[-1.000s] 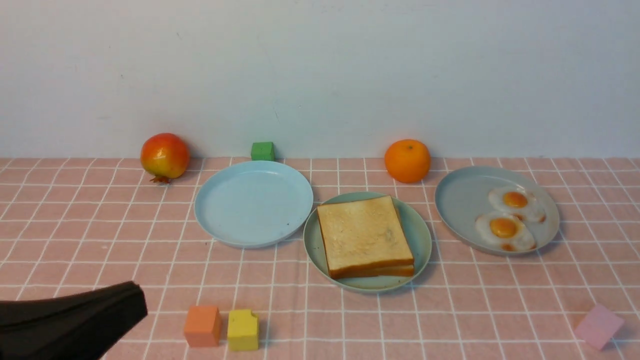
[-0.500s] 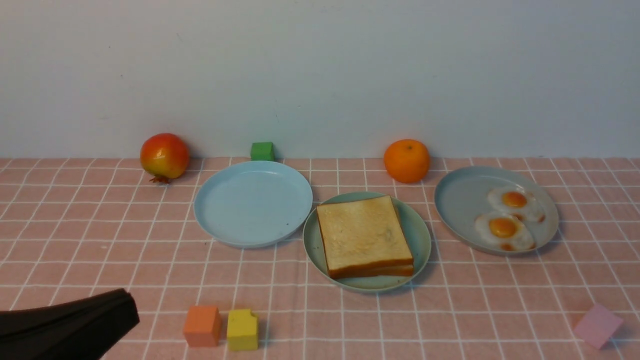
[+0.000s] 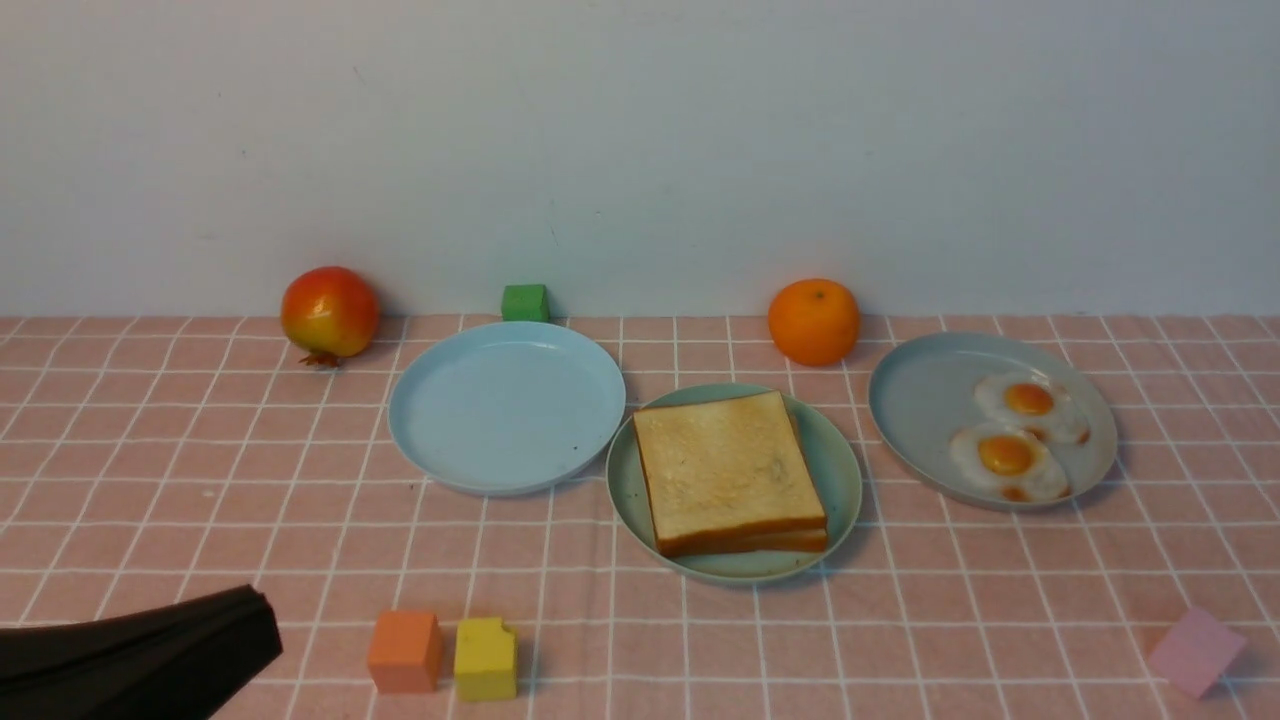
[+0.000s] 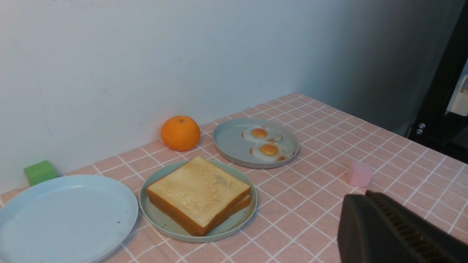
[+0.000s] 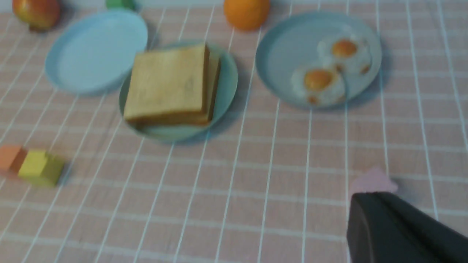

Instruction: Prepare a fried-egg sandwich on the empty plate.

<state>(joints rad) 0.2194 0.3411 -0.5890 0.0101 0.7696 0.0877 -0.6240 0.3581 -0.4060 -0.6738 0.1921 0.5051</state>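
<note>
The left gripper (image 3: 255, 625) hangs high over the near-left corner of the pink checked tablecloth (image 3: 900, 620), its black fingers pressed together w/ nothing between them, tips aimed toward the centre of the table; in the left wrist view the ribbed inner pad edge shows as one closed seam. The right gripper (image 5: 353, 219) shows only in its own wrist view — dark fingers together, empty, hovering over the cloth close to the pale pink cube (image 3: 1195, 652) at the near right. The round mint-green plastic plate (image 3: 835, 470) sits mid-table, slightly right of centre, its rim touching or just beside the round sky-blue plastic plate (image 3: 505, 405) on its left, which is bare. On the mint-green plate lie two thick square toast slices (image 3: 725, 465), stacked flat, top face golden w/ a faint grey smudge, crusts darker orange-brown; the lower slice peeks out a little along one edge, approx. aligned otherwise. Whether anything lies between the slices can't be told. Two white fried eggs w/ orange yolks (image 3: 1010, 455) lie side by side, edges touching, on the round grey-blue plate (image 3: 920, 400) at the right. Along the wall: a red-yellow pomegranate (image 3: 328, 312), a small green cube (image 3: 525, 301), a round orange (image 3: 814, 320). Near front-left, an orange cube (image 3: 403, 652) and a yellow block (image 3: 485, 658) stand just beside each other.
</note>
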